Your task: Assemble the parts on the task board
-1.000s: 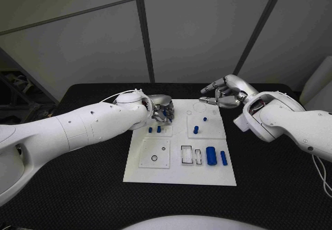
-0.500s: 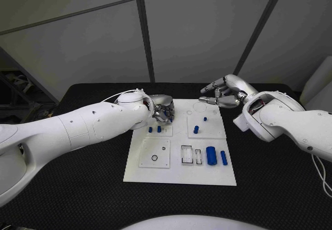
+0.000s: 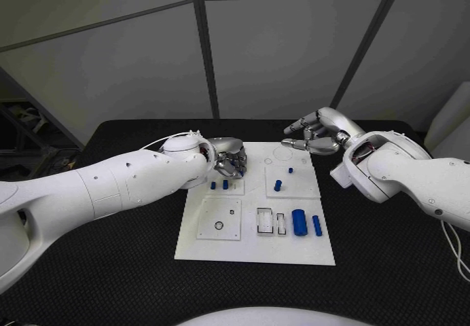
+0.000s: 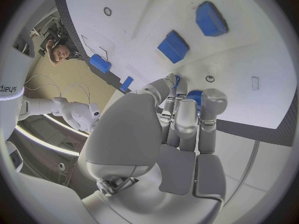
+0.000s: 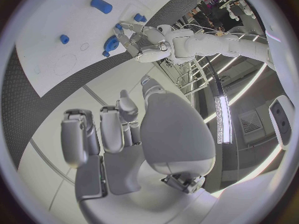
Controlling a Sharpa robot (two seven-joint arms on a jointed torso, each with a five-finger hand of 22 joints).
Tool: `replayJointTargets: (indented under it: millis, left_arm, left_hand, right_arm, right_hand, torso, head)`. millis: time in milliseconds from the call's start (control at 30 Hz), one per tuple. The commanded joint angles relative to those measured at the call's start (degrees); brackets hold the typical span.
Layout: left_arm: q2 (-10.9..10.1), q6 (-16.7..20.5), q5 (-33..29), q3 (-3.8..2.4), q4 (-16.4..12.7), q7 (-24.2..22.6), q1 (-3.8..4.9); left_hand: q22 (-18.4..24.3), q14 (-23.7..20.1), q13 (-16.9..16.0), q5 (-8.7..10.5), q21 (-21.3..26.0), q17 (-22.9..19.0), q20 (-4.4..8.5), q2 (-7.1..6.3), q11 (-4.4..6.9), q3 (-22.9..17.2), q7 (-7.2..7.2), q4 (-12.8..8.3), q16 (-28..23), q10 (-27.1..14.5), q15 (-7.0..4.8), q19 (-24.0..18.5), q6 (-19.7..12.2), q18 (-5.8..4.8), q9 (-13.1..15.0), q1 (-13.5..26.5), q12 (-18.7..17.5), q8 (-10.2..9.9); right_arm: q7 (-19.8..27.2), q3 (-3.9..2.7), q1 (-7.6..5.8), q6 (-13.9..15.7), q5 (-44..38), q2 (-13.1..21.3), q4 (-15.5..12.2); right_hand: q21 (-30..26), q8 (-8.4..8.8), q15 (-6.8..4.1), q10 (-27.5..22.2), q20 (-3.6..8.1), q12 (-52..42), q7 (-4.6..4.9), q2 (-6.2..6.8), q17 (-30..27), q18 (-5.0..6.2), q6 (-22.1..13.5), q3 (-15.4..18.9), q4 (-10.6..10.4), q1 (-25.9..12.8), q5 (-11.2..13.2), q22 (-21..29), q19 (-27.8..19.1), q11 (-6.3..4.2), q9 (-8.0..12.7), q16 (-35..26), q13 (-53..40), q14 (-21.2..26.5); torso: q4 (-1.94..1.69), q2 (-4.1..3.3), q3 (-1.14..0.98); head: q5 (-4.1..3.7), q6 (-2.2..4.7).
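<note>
The white task board (image 3: 257, 241) lies mid-table. My left hand (image 3: 231, 162) hovers over its far left corner and pinches a small blue part (image 4: 194, 96) at its fingertips. Just nearer than that hand, two short blue pegs (image 3: 219, 184) stand in the board. A further peg (image 3: 278, 183) and a tiny blue piece (image 3: 291, 168) sit on the right square. A thick blue cylinder (image 3: 299, 221) and a slim one (image 3: 316, 225) lie near the right edge. My right hand (image 3: 315, 134) hangs above the far right corner, fingers loosely bent, holding nothing.
A small ring (image 3: 219, 225) lies on the near left square, and white rectangular frames (image 3: 264, 219) sit beside the cylinders. The black table (image 3: 392, 258) spreads wide round the board. My left forearm (image 3: 117, 183) crosses the table's left side.
My left hand has stayed in place over the board, still holding the blue part. The right hand has stayed put.
</note>
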State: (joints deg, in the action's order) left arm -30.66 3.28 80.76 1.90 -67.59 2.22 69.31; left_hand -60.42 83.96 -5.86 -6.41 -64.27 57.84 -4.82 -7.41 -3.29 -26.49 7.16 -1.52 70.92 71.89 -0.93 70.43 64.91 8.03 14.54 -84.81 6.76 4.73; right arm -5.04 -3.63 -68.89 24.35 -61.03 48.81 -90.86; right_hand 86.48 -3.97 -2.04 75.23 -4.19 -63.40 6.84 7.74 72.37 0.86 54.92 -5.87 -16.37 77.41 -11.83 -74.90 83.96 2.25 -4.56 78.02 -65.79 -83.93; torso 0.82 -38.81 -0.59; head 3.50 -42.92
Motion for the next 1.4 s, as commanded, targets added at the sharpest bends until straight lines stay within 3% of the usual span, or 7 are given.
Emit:
replayJointTargets:
  millis: [33,267,433,633,867,1400]
  left_arm:
    - [-0.5,2.2,-0.2,-0.67,-0.9,-1.2,0.10]
    - [-3.1,2.3,-1.9,-2.66,-3.9,-0.7,0.09]
    - [-5.3,1.7,-2.3,-3.39,-5.8,0.0,0.08]
    - [-7.8,-0.2,-2.8,-3.64,-7.0,1.4,0.08]
    - [-9.3,-1.7,-3.4,-3.66,-7.1,2.5,0.06]
    - [-9.0,-3.1,-3.5,-3.64,-5.9,3.1,-0.24]
  left_hand:
    - [0.0,0.7,0.0,-0.19,-0.4,-0.1,-0.08,0.08,-0.01,-0.2,0.08,-0.1,0.1,0.3,-0.39,0.3,0.3,-0.64,0.0,0.4,0.0,0.2]
    - [-0.2,0.6,0.1,-0.47,-0.5,-0.1,-0.09,0.13,-0.02,-0.3,0.10,-0.1,0.1,0.3,-0.38,0.3,0.5,-0.65,-0.2,0.8,-0.1,0.1]
    - [-0.2,0.6,0.1,-0.47,-0.5,-0.1,-0.09,0.13,-0.02,-0.3,0.10,-0.1,0.1,0.3,-0.38,0.3,0.5,-0.65,-0.2,0.8,-0.1,0.1]
    - [-0.2,0.6,0.1,-0.42,-0.5,-0.3,-0.10,0.12,0.00,-0.3,0.07,-0.2,0.1,0.4,-0.38,0.2,0.6,-0.63,-0.2,1.1,-0.1,0.1]
    - [-0.2,0.6,0.2,-0.78,-0.5,-0.5,-0.10,0.15,0.01,-0.4,0.06,-0.2,0.0,0.4,-0.39,0.1,0.7,-0.61,-0.4,1.5,-0.1,0.1]
    - [-0.3,0.5,0.3,-0.28,-0.5,-0.7,-0.10,-0.05,0.06,-0.3,0.00,-0.3,0.0,0.4,-0.41,0.0,0.8,-0.59,-0.5,1.9,-0.1,0.0]
  right_arm:
    - [0.5,-0.04,-0.10,0.2,-0.1,0.0,0.1]
    - [0.6,-0.04,-0.10,0.2,-0.1,-0.1,0.4]
    - [0.6,-0.04,-0.09,0.1,0.0,-0.1,0.6]
    - [0.6,-0.03,-0.09,-0.1,0.0,-0.1,0.9]
    - [0.5,-0.03,-0.09,-0.1,0.0,-0.2,1.0]
    - [0.5,-0.03,-0.09,-0.1,0.0,-0.2,0.9]
  right_hand:
    - [0.1,0.15,-0.27,0.0,0.13,-0.2,0.01,-0.63,0.1,0.13,0.2,-0.3,-0.1,0.2,-0.3,-11.9,3.9,-0.22,0.1,-0.1,-0.1,-2.2]
    - [0.2,0.13,-0.27,0.1,0.13,-0.3,0.01,-0.69,0.1,0.12,0.3,-0.3,-0.1,0.2,-0.3,-11.9,3.9,-0.23,0.1,-0.1,-0.2,-2.2]
    - [0.2,0.13,-0.27,0.1,0.13,-0.3,0.01,-0.69,0.1,0.12,0.3,-0.3,-0.1,0.2,-0.3,-11.9,3.9,-0.23,0.1,-0.1,-0.2,-2.2]
    - [0.1,0.12,-0.27,0.0,0.14,-0.2,0.01,-0.71,0.0,0.14,0.3,-0.3,-0.1,0.1,-0.3,-11.9,3.9,-0.23,0.1,-0.1,0.0,-2.2]
    - [0.1,0.12,-0.27,0.0,0.14,-0.2,0.01,-0.71,0.0,0.14,0.3,-0.3,-0.1,0.1,-0.3,-11.9,3.9,-0.23,0.1,-0.1,0.0,-2.2]
    - [0.1,0.12,-0.27,0.0,0.14,-0.2,0.01,-0.71,0.0,0.14,0.3,-0.3,-0.1,0.1,-0.3,-11.9,3.9,-0.23,0.1,-0.1,0.0,-2.2]
  torso:
    - [-0.03,0.04,0.00]
    - [-0.10,0.04,0.01]
    - [-0.10,0.01,0.00]
    - [-0.01,0.00,-0.03]
    - [0.04,-0.05,-0.03]
    - [0.07,-0.11,-0.08]
  head:
    - [0.04,0.13]
    - [0.25,0.36]
    - [0.44,0.39]
    - [0.62,0.39]
    - [0.81,0.42]
    - [0.89,0.20]
